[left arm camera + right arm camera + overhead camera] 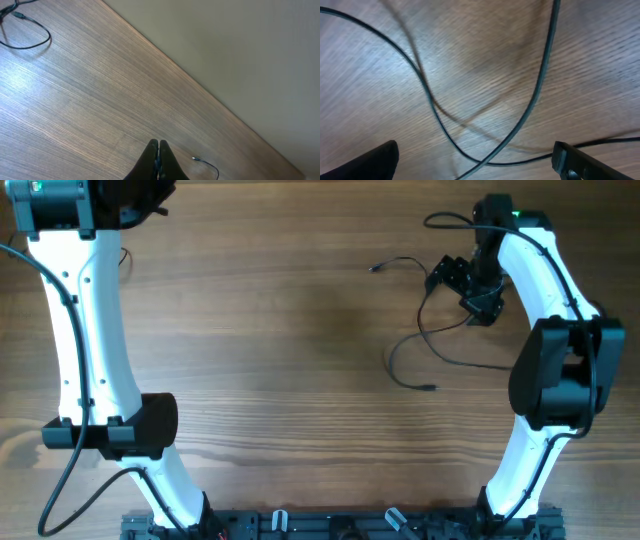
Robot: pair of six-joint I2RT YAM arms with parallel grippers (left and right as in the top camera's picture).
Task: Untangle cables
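My right gripper [475,150] hangs low over the worktop [280,360] with its jaws wide apart. The cables [543,70] curve through the gap. Two thin black strands come in from ahead of the gripper and meet in a loop just short of the fingertips. Nothing is pinched yet.

I judge this to be the approach to a pick. The next move calls for a small drop and a close on both strands together, where they cross, and then a slow pull away from the bunch. Farther out, the loose loops trail to the gripper's left side. One plug end [432,388] lies well clear of the fingers.

The right arm [545,380] is folded, with its elbow toward me and its wrist tipped down over the wires.

The left gripper [158,150] has its jaws pressed together. I cannot tell whether anything is caught between them. A stray wire [206,163] with a tiny plug lies just beside it on the right. The left arm [85,320] reaches to the far corner, well apart from the main bunch.
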